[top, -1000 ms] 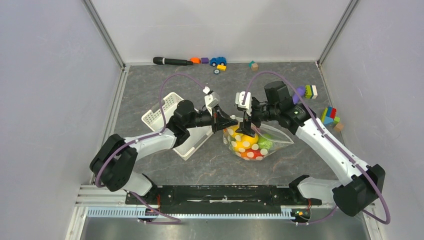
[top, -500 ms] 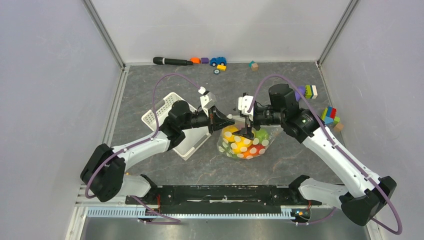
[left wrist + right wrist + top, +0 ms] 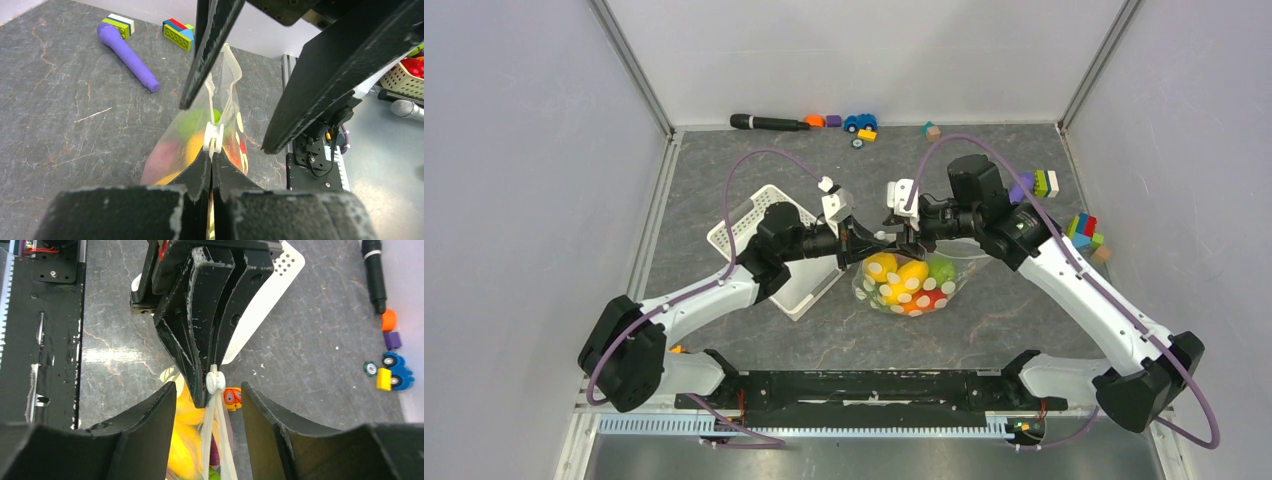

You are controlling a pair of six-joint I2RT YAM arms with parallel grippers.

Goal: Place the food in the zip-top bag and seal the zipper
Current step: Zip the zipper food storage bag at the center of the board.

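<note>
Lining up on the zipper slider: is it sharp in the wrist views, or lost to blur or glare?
Left wrist: the white slider is sharp; only the left gripper's fingers at the bottom look soft. Right wrist: slider crisp too; glare streaks the table, well away from it. Top external: evenly lit, slider too small to judge.

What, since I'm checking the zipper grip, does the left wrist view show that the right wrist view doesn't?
Only the left wrist view shows the purple toy microphone and stacked building blocks beyond the bag. Only the right wrist view shows a blue toy car and a purple block. Both show the left gripper shut on the zip-top bag beside its white slider, the right gripper open astride the zipper edge, and food inside.
</note>
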